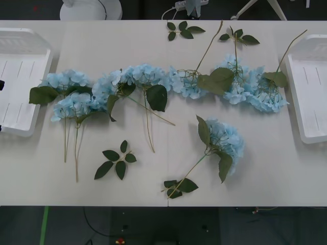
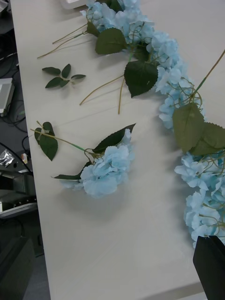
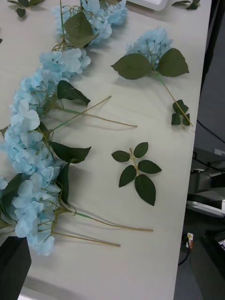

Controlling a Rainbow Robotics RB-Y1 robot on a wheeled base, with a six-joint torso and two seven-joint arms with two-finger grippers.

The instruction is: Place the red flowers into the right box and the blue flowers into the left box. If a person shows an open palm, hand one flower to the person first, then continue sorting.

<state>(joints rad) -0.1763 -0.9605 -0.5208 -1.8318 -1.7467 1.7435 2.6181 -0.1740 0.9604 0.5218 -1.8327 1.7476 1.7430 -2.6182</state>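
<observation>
several blue flowers lie between both boxes

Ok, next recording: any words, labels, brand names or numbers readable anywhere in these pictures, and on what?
None readable. The blue flowers, the left box, the right box and the table carry no print. The boxes' floors show only faint slot lines, not text.

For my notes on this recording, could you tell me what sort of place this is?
Probably a lab or office test room: a plain white table, a power strip on the dark floor beyond it, and equipment beside it.
</observation>
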